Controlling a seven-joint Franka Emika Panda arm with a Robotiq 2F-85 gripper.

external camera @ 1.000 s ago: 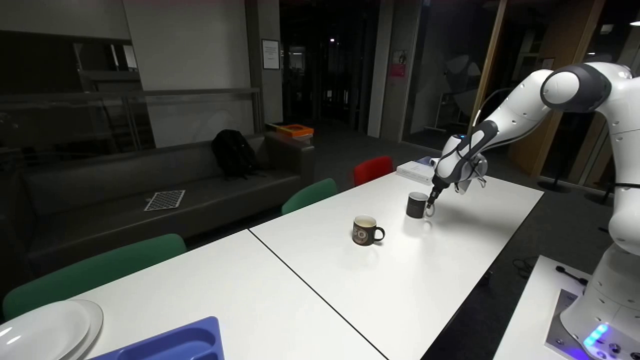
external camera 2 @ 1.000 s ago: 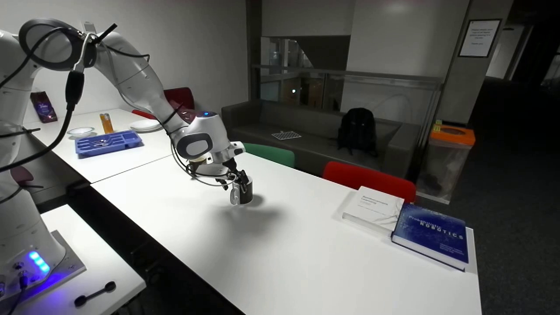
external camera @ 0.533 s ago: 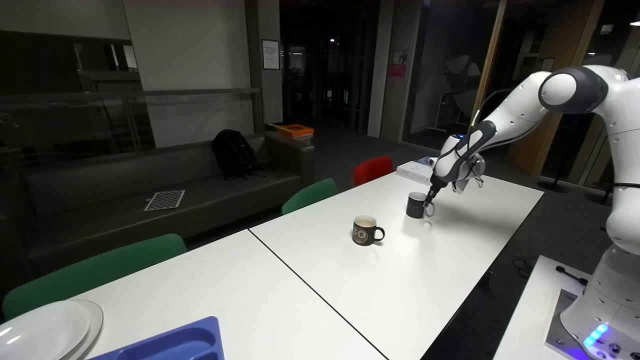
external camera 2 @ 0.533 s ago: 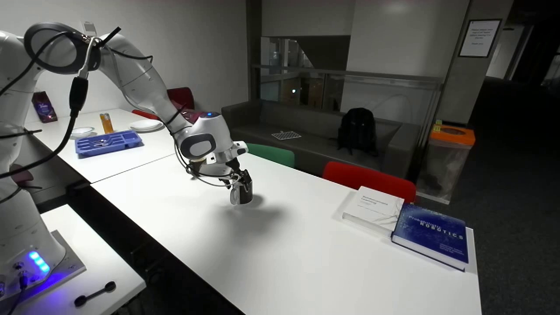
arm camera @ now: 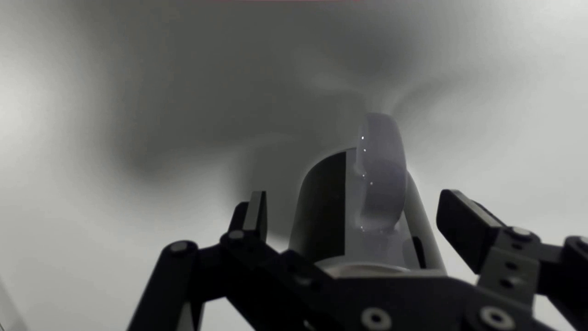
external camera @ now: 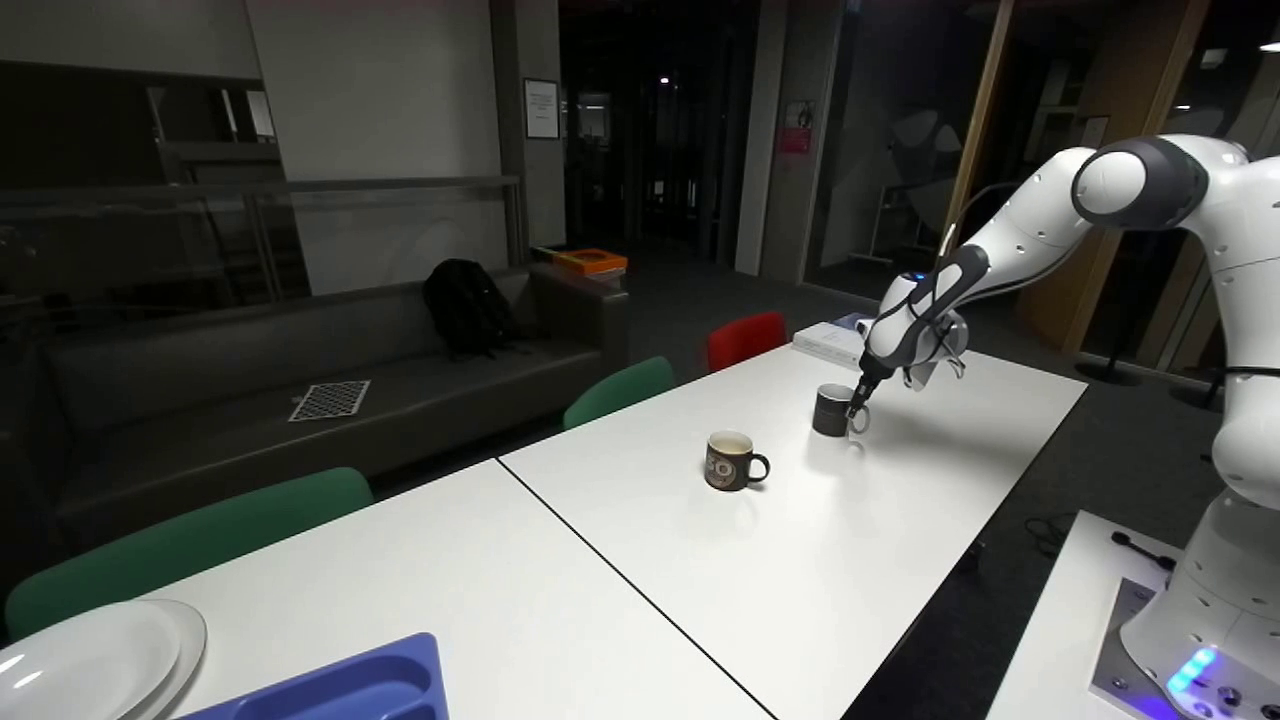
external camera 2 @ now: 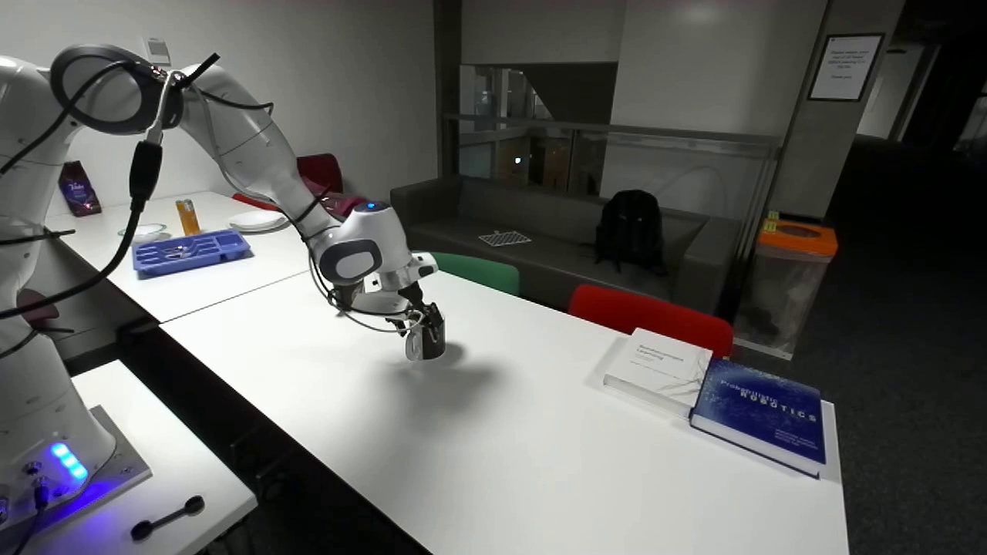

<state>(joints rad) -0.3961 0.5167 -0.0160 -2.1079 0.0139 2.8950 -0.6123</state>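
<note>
In the wrist view, we see a pale-handled black cylindrical mug (arm camera: 319, 207) between the widely parted fingers of the black two-fingered metal gripper (arm camera: 353, 209); gaps show on both sides, and it grasps nothing. In an exterior view, we find that mug upright on the flat white table (external camera: 800, 580), a black printed mug (external camera: 728, 468) standing near it. In an exterior view, a blue hardback book (external camera 2: 759, 416) lies well apart from the pale-handled mug; we notice the gripper reaching slightly further over that mug than a second ago, while the mug keeps its place.
</note>
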